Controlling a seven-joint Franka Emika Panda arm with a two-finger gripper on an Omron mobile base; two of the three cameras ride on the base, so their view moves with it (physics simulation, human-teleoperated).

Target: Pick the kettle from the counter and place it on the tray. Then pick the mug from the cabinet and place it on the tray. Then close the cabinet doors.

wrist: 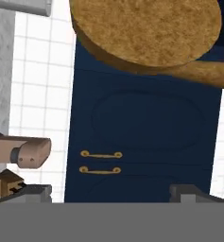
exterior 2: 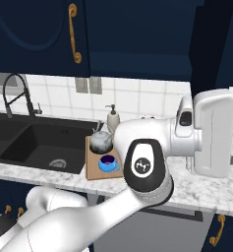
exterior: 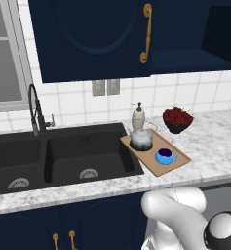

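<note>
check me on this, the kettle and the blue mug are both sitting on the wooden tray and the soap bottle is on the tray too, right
Not quite. The kettle and blue mug are both on the wooden tray, but the soap bottle is not: it stands on the marble counter just behind the tray, against the tiled wall. The left base view shows this.
</note>
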